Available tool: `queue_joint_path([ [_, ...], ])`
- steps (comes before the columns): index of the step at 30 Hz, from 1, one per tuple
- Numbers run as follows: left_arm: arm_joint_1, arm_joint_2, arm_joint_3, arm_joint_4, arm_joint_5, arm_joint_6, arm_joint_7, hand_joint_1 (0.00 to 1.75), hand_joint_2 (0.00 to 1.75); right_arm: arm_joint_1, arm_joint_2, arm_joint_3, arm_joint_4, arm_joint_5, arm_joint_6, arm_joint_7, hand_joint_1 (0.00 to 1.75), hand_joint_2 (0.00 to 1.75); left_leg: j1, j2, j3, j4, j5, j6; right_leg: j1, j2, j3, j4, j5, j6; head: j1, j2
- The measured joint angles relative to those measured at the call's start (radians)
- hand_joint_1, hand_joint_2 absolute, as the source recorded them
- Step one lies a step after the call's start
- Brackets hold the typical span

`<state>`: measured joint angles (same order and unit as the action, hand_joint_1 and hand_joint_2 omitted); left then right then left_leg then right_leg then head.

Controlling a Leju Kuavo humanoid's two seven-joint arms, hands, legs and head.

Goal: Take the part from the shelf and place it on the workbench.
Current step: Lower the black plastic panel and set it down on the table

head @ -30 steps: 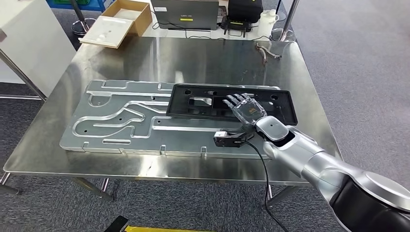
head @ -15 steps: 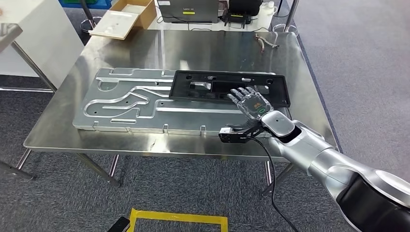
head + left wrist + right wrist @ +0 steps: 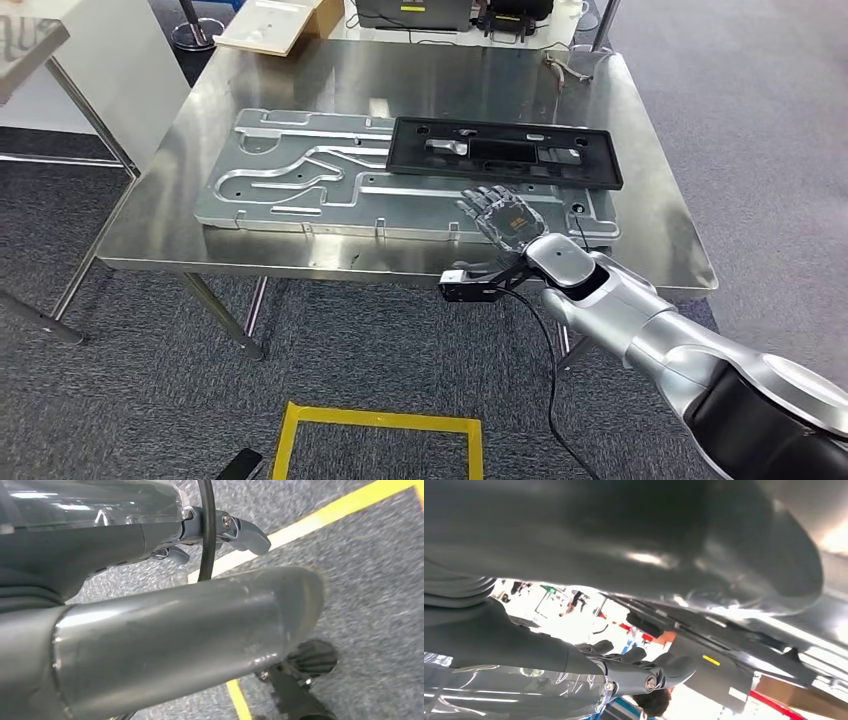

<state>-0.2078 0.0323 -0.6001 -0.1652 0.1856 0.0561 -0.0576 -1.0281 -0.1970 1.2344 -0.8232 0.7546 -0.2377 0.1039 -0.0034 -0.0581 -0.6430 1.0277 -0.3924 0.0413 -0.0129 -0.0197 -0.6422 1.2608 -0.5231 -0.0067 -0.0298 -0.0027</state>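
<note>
The right hand (image 3: 503,217) holds nothing: its fingers are spread apart and only slightly curled, palm turned down toward the metal, hovering over the near edge of the large aluminium plate (image 3: 300,180) close to the tabletop's (image 3: 420,85) near right corner; whether the fingertips touch the plate cannot be told. The silver right arm comes in from the lower right and reaches up and leftward across the tabletop's near edge, wrist bent a little so the hand lies flatter than the forearm, with a small black camera module (image 3: 468,284) and a black cable (image 3: 545,350) hanging below the wrist, off the tabletop's edge. The black plastic frame (image 3: 505,150), the part, lies flat on the tabletop, resting over the far right end of the aluminium plate, beyond the hand and apart from it. The plate itself lies lengthwise along the middle of the tabletop, its routed channels facing up. The left hand (image 3: 215,535) hangs down over grey carpet (image 3: 370,560) and a yellow floor line (image 3: 320,517); its fingers are open with nothing in them. At the tabletop's far edge stand a cardboard box (image 3: 285,20) and a laptop (image 3: 410,12), and yellow tape (image 3: 375,435) marks a rectangle on the floor.
</note>
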Motion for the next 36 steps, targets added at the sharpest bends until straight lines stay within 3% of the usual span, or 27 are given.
queue_joint_path([
  [2, 0.001, -0.004, 0.000, 0.000, 0.000, 0.000, 0.000, 0.00, 0.00, -0.002, 0.000, -0.004, -0.001, 0.000, 0.000, 0.000, 0.00, 0.00, -0.009, 0.001, -0.014, 0.000, 0.016, 0.000, 0.022, -0.022, 0.104, -0.138, 0.011, -0.034, 0.000, 0.000],
  [3, 0.002, -0.006, 0.000, 0.000, 0.000, 0.000, 0.000, 0.00, 0.00, -0.003, 0.000, -0.007, -0.003, 0.000, 0.000, 0.000, 0.00, 0.00, -0.010, 0.002, -0.019, -0.002, 0.026, -0.002, 0.031, -0.031, 0.141, -0.197, 0.004, -0.044, 0.000, 0.000],
  [5, 0.004, -0.006, 0.000, 0.000, 0.000, 0.000, 0.000, 0.00, 0.00, -0.006, 0.000, -0.010, -0.006, 0.000, 0.000, -0.001, 0.00, 0.00, -0.009, 0.005, -0.027, -0.009, 0.047, -0.011, 0.039, -0.033, 0.166, -0.257, -0.003, -0.048, 0.000, 0.000],
  [7, 0.006, -0.005, 0.001, 0.000, 0.001, 0.001, 0.000, 0.00, 0.00, -0.005, 0.000, -0.010, -0.006, 0.000, 0.001, -0.002, 0.00, 0.00, -0.008, 0.010, -0.038, -0.010, 0.047, -0.021, 0.031, -0.032, 0.158, -0.283, 0.017, -0.043, 0.000, 0.000],
  [8, 0.006, -0.004, 0.001, 0.000, 0.002, 0.001, 0.000, 0.00, 0.00, -0.003, 0.000, -0.010, -0.006, 0.000, 0.002, -0.002, 0.00, 0.00, -0.008, 0.014, -0.048, 0.007, 0.018, -0.029, 0.025, -0.035, 0.151, -0.295, 0.031, -0.041, 0.000, 0.000],
  [9, 0.007, -0.004, 0.001, 0.000, 0.002, 0.001, 0.000, 0.00, 0.00, -0.002, -0.002, -0.010, -0.005, 0.000, 0.002, -0.002, 0.00, 0.00, -0.006, 0.020, -0.061, 0.042, -0.029, -0.037, 0.018, -0.039, 0.140, -0.302, 0.045, -0.038, 0.000, 0.000],
  [11, 0.006, -0.003, 0.002, 0.000, 0.003, 0.001, 0.000, 0.00, 0.00, -0.001, -0.009, -0.011, -0.004, 0.001, 0.002, -0.004, 0.00, 0.00, 0.000, 0.032, -0.087, 0.158, -0.129, -0.056, 0.016, -0.044, 0.110, -0.301, 0.069, -0.035, 0.000, 0.000],
  [12, 0.007, -0.002, 0.002, 0.000, 0.003, 0.002, 0.000, 0.00, 0.00, 0.001, -0.012, -0.012, -0.003, 0.003, 0.001, -0.006, 0.00, 0.00, 0.005, 0.035, -0.094, 0.214, -0.146, -0.064, 0.014, -0.046, 0.094, -0.298, 0.080, -0.031, 0.000, 0.000],
  [13, 0.007, -0.002, 0.003, 0.000, 0.003, 0.002, 0.000, 0.00, 0.00, 0.004, -0.015, -0.013, -0.002, 0.004, 0.001, -0.007, 0.00, 0.00, 0.010, 0.037, -0.092, 0.251, -0.137, -0.073, 0.010, -0.048, 0.076, -0.293, 0.091, -0.026, 0.000, 0.000],
  [14, 0.007, -0.001, 0.004, 0.000, 0.004, 0.002, 0.000, 0.00, 0.00, 0.007, -0.016, -0.014, 0.000, 0.006, 0.001, -0.009, 0.00, 0.00, 0.015, 0.037, -0.076, 0.258, -0.108, -0.081, 0.005, -0.049, 0.056, -0.287, 0.102, -0.019, 0.000, 0.000],
  [15, 0.007, -0.001, 0.004, 0.000, 0.004, 0.002, 0.000, 0.00, 0.00, 0.010, -0.016, -0.015, 0.002, 0.007, 0.000, -0.010, 0.00, 0.00, 0.022, 0.036, -0.044, 0.233, -0.076, -0.090, -0.001, -0.049, 0.035, -0.277, 0.111, -0.011, 0.000, 0.000],
  [16, 0.007, -0.002, 0.005, 0.000, 0.004, 0.002, 0.000, 0.00, 0.00, 0.012, -0.016, -0.018, 0.003, 0.008, 0.000, -0.011, 0.00, 0.00, 0.030, 0.026, 0.001, 0.177, -0.066, -0.100, -0.006, -0.048, 0.015, -0.266, 0.119, -0.003, 0.000, 0.000],
  [17, 0.007, -0.002, 0.006, -0.001, 0.004, 0.002, 0.000, 0.00, 0.00, 0.013, -0.016, -0.021, 0.003, 0.009, -0.001, -0.011, 0.00, 0.00, 0.033, 0.015, 0.050, 0.106, -0.076, -0.102, -0.010, -0.046, -0.002, -0.253, 0.126, 0.006, 0.000, 0.000],
  [19, 0.009, -0.001, 0.006, -0.001, 0.004, 0.002, 0.000, 0.00, 0.00, 0.013, -0.016, -0.025, 0.003, 0.010, -0.003, -0.012, 0.00, 0.00, 0.035, -0.002, 0.106, 0.015, -0.112, -0.085, -0.011, -0.041, -0.019, -0.238, 0.141, 0.019, 0.000, 0.000],
  [21, 0.013, -0.001, 0.007, -0.001, 0.004, 0.002, 0.001, 0.00, 0.00, 0.016, -0.016, -0.027, 0.005, 0.010, -0.004, -0.012, 0.00, 0.00, 0.032, 0.003, 0.102, 0.007, -0.107, -0.053, -0.012, -0.036, -0.025, -0.240, 0.158, 0.031, 0.000, 0.000],
  [22, 0.012, -0.001, 0.007, -0.001, 0.005, 0.002, 0.001, 0.00, 0.00, 0.018, -0.016, -0.027, 0.007, 0.011, -0.006, -0.012, 0.00, 0.00, 0.031, 0.006, 0.095, 0.007, -0.097, -0.042, -0.014, -0.033, -0.031, -0.236, 0.151, 0.035, 0.000, 0.000],
  [23, 0.011, -0.001, 0.007, -0.001, 0.005, 0.002, 0.001, 0.00, 0.00, 0.021, -0.013, -0.028, 0.010, 0.012, -0.007, -0.014, 0.00, 0.00, 0.030, 0.008, 0.085, 0.006, -0.084, -0.031, -0.016, -0.028, -0.040, -0.220, 0.124, 0.037, 0.000, 0.000],
  [24, 0.009, -0.001, 0.007, -0.001, 0.006, 0.003, 0.000, 0.00, 0.00, 0.025, -0.010, -0.030, 0.013, 0.014, -0.010, -0.015, 0.00, 0.00, 0.029, 0.010, 0.073, 0.005, -0.071, -0.021, -0.017, -0.022, -0.052, -0.183, 0.079, 0.036, 0.000, 0.000],
  [26, 0.007, -0.001, 0.008, -0.001, 0.010, 0.003, 0.000, 0.00, 0.00, 0.032, 0.002, -0.037, 0.021, 0.020, -0.020, -0.020, 0.00, 0.00, 0.025, 0.012, 0.040, 0.006, -0.043, -0.011, -0.018, -0.006, -0.079, -0.053, -0.027, 0.031, 0.000, 0.000],
  [27, 0.008, -0.001, 0.009, -0.001, 0.012, 0.004, 0.000, 0.00, 0.00, 0.039, 0.008, -0.041, 0.025, 0.025, -0.027, -0.024, 0.00, 0.00, 0.022, 0.014, 0.024, 0.006, -0.031, -0.009, -0.017, -0.001, -0.085, 0.011, -0.055, 0.028, 0.000, 0.000],
  [28, 0.010, -0.001, 0.010, -0.001, 0.015, 0.006, -0.002, 0.00, 0.00, 0.048, 0.012, -0.046, 0.031, 0.031, -0.037, -0.030, 0.00, 0.00, 0.018, 0.015, 0.009, 0.007, -0.019, -0.007, -0.015, 0.002, -0.081, 0.055, -0.060, 0.024, 0.000, 0.000],
  [29, 0.011, -0.001, 0.012, -0.001, 0.018, 0.008, -0.004, 0.00, 0.00, 0.061, 0.016, -0.051, 0.035, 0.039, -0.050, -0.037, 0.00, 0.00, 0.013, 0.015, -0.006, 0.007, -0.007, -0.005, -0.011, 0.003, -0.062, 0.066, -0.043, 0.017, 0.000, 0.000],
  [31, 0.016, -0.001, 0.017, -0.001, 0.023, 0.014, -0.009, 0.00, 0.00, 0.091, 0.020, -0.066, 0.043, 0.058, -0.081, -0.051, 0.00, 0.00, 0.005, 0.015, -0.030, 0.007, 0.015, -0.003, 0.002, -0.005, 0.024, -0.009, 0.002, -0.007, 0.000, 0.000],
  [33, 0.023, -0.004, 0.023, -0.002, 0.028, 0.020, -0.015, 0.00, 0.00, 0.118, 0.022, -0.087, 0.048, 0.077, -0.114, -0.061, 0.00, 0.00, -0.004, 0.017, -0.045, 0.006, 0.035, -0.006, 0.019, -0.028, 0.138, -0.160, -0.009, -0.030, 0.000, 0.000],
  [34, 0.027, -0.006, 0.025, -0.002, 0.032, 0.023, -0.019, 0.00, 0.00, 0.131, 0.023, -0.100, 0.049, 0.086, -0.133, -0.066, 0.00, 0.00, -0.005, 0.021, -0.050, 0.005, 0.046, -0.010, 0.026, -0.037, 0.178, -0.222, -0.025, -0.034, 0.000, 0.000],
  [36, 0.039, -0.006, 0.030, -0.003, 0.042, 0.033, -0.026, 0.00, 0.00, 0.170, 0.025, -0.130, 0.051, 0.104, -0.169, -0.071, 0.00, 0.00, -0.005, 0.030, -0.054, -0.005, 0.069, -0.021, 0.031, -0.037, 0.198, -0.278, -0.033, -0.029, 0.000, 0.000],
])
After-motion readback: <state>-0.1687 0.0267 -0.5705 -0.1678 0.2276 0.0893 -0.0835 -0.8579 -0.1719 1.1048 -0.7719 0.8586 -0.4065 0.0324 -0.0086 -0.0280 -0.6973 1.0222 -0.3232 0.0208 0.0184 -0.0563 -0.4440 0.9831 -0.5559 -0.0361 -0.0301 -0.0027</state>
